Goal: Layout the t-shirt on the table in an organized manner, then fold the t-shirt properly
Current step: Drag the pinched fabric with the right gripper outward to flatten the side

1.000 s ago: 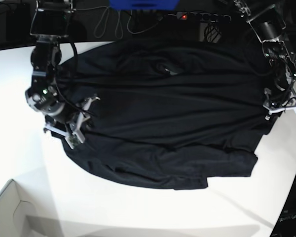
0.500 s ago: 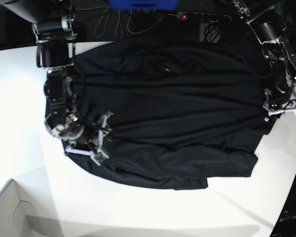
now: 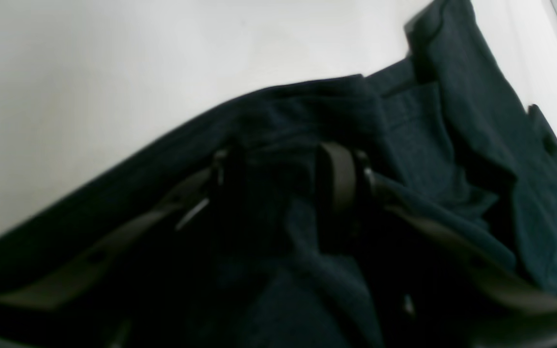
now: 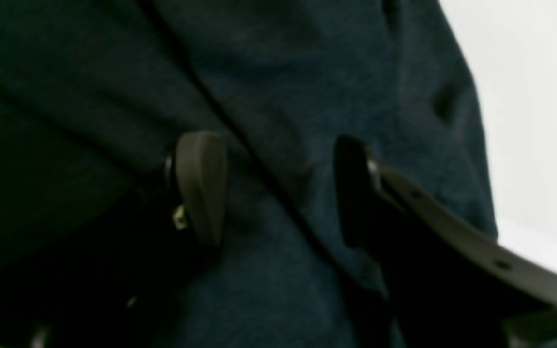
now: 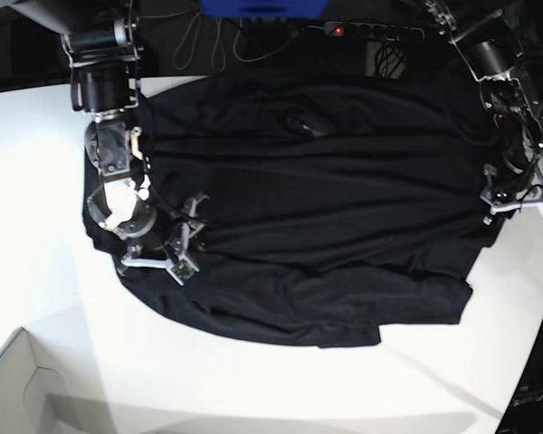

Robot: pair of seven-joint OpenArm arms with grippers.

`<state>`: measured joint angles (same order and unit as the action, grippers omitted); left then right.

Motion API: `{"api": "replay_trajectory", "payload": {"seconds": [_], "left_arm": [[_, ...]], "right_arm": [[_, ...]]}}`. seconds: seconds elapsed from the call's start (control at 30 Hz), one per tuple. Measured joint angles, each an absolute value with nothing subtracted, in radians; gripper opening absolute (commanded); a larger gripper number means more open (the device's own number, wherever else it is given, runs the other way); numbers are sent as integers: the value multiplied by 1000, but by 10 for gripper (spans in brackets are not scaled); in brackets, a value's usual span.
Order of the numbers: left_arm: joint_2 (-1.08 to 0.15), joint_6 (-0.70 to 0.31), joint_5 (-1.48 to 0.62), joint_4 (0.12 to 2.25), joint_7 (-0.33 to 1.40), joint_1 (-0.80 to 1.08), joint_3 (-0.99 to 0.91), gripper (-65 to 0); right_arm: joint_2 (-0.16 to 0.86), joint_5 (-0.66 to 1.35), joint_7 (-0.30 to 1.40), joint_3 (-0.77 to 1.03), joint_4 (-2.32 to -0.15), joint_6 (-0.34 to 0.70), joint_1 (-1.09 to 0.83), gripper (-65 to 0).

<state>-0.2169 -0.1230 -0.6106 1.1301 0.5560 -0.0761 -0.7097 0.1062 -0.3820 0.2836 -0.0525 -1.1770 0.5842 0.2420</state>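
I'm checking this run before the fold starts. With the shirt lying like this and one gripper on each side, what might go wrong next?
The left gripper is part open over the t-shirt with nothing between its jaws; gripping and pulling there may drag several layers and crease the side further. The right gripper stands open over creased cloth near the side edge, so closing here may pinch a fold, not just the edge. The near edge lies doubled and wrinkled, so a fold now would lock that in.

The right gripper [image 5: 188, 244] is carried low at the end of an arm bent downward from its mount, the wrist turned so that the jaws are spread wide apart, nothing being pinched between them. The left gripper [image 5: 516, 194] is held at the end of an arm folded at the elbow; its jaws are part open above the t-shirt [image 5: 326, 208], holding nothing.
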Motion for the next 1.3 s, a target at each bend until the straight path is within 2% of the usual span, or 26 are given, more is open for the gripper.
{"api": "replay_trajectory", "payload": {"seconds": [0.3,0.47,0.67,1.3], "left_arm": [[-218,-123,-611,1128,556,-76,-712,-411],[-218,-123,-611,1128,557,-75,-712,-411],[-218,-123,-611,1127,557,-75,-712,-411],[-218,-123,-611,1127,557,-75,-712,-411]], "right_arm": [[125,-368,218,-54,-1088,473,274,-296],[139,-367,189,-53,-1087,473,268,-299],[154,-366,189,-55,-1087,474,268,-374],[216,-370,190,-52,-1088,474,269,-382]]}}
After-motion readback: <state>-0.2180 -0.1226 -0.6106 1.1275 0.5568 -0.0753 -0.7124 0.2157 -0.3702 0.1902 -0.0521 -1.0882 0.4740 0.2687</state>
